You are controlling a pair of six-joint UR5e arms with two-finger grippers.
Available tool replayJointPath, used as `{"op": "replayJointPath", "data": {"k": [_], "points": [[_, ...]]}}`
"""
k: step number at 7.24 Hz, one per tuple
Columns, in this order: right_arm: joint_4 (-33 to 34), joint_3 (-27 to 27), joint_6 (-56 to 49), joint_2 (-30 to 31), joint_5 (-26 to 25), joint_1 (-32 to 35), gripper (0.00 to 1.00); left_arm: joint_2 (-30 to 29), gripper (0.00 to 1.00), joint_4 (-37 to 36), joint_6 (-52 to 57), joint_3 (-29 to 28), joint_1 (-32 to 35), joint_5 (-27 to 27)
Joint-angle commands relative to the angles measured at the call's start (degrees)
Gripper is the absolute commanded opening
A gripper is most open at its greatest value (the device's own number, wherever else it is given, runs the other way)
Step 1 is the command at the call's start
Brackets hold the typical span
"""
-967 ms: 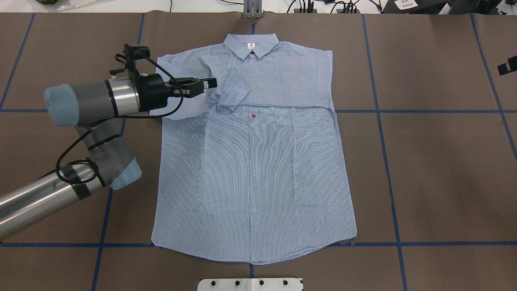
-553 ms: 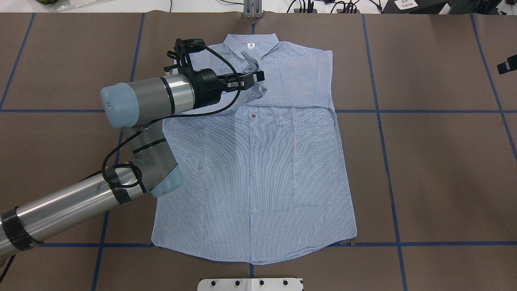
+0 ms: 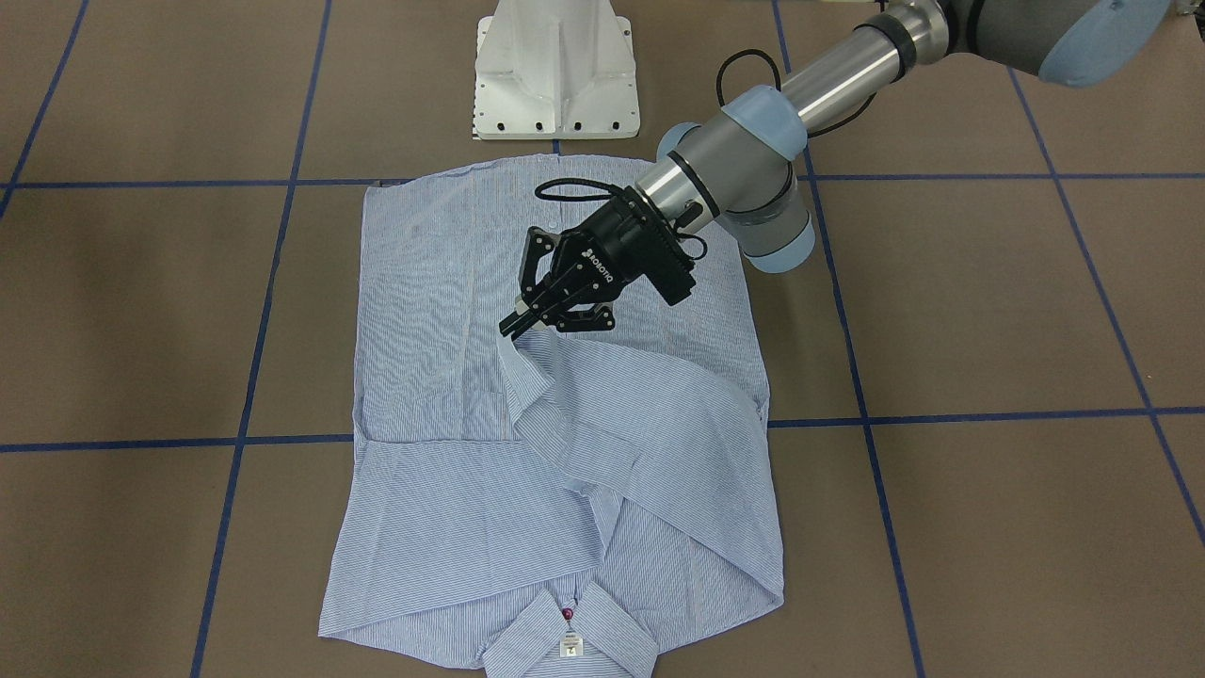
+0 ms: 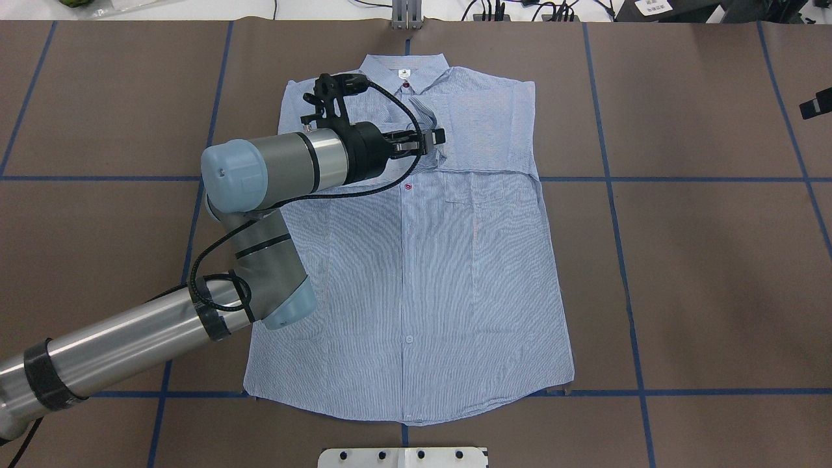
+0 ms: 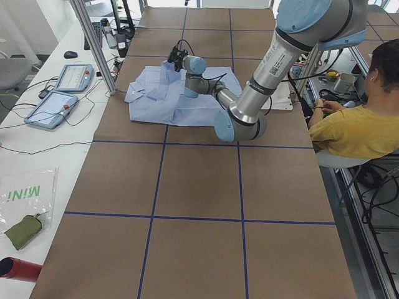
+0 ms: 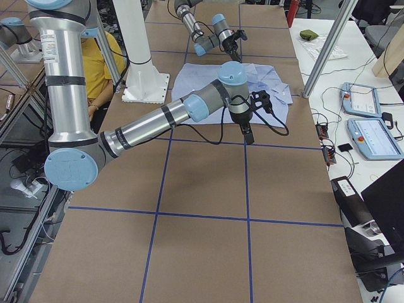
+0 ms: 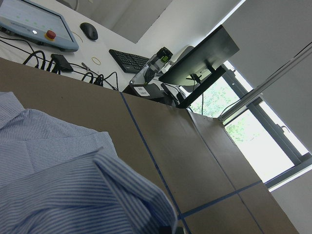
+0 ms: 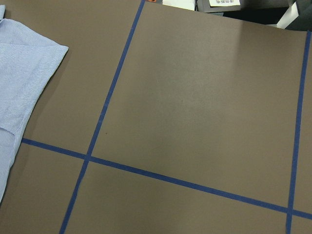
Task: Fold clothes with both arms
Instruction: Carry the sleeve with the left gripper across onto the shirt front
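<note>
The light blue striped shirt (image 4: 422, 279) lies flat on the brown table (image 4: 702, 260), front side up. Its collar (image 4: 404, 70) is at the far edge from the robot and its hem is near the white pedestal (image 3: 557, 75). One sleeve (image 4: 484, 123) is laid across the chest, from the right. The left arm (image 4: 273, 162) reaches from the left over the upper part of the shirt. The left gripper (image 3: 515, 326) has its fingers pressed together on the cuff of the other sleeve (image 3: 621, 395) and holds it lifted above the chest, a little right of the button line. The rest of this sleeve slopes down to the shoulder. The right gripper (image 6: 248, 139) hangs over bare table at the right of the shirt, not touching it. If its fingers are spread or together, I cannot tell.
</note>
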State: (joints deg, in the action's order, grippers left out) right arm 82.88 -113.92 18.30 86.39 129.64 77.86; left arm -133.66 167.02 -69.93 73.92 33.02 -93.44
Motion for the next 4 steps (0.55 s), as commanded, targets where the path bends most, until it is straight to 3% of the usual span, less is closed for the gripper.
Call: {"op": "replayJointPath", "data": {"k": [1, 2, 3, 4], "points": [[0.0, 0.19, 0.07, -0.08, 0.0, 0.01, 1.0, -0.11, 0.07, -0.9, -0.03, -0.26, -0.93, 1.58], [0.0, 0.19, 0.07, -0.08, 0.0, 0.01, 1.0, -0.72, 0.18, -3.08, 0.06, -0.26, -1.99, 1.68], [0.0, 0.19, 0.07, -0.08, 0.0, 0.01, 1.0, -1.16, 0.74, -4.06, 0.23, -0.26, -3.91, 2.2], [0.0, 0.19, 0.07, -0.08, 0.0, 0.01, 1.0, -1.08, 1.0, -4.07, 0.49, -0.35, -6.19, 5.08]]}}
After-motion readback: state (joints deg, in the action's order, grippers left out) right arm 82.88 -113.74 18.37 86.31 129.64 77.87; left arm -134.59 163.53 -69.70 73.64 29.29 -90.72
